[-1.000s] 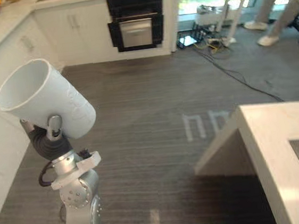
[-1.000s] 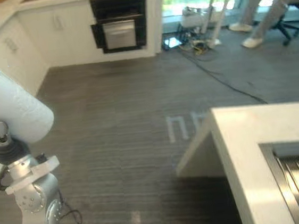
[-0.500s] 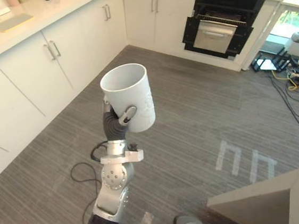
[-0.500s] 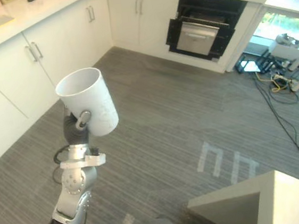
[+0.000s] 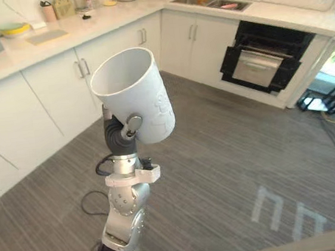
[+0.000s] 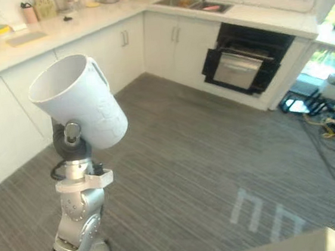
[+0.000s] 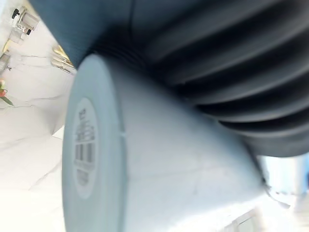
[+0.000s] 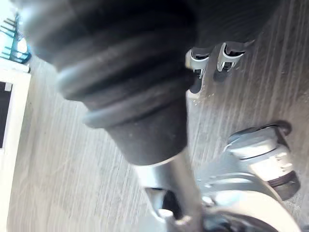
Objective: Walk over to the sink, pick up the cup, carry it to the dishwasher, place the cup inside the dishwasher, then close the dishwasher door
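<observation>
We find the cup raised high in the left hand, thumb clamped on its wall and the other fingers apparently wrapped behind it. This grip suits carrying it to the open dishwasher, which stands well apart. The right hand hangs idle.

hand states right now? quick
Left hand: closed, holding the cup.
Right hand: open.
</observation>
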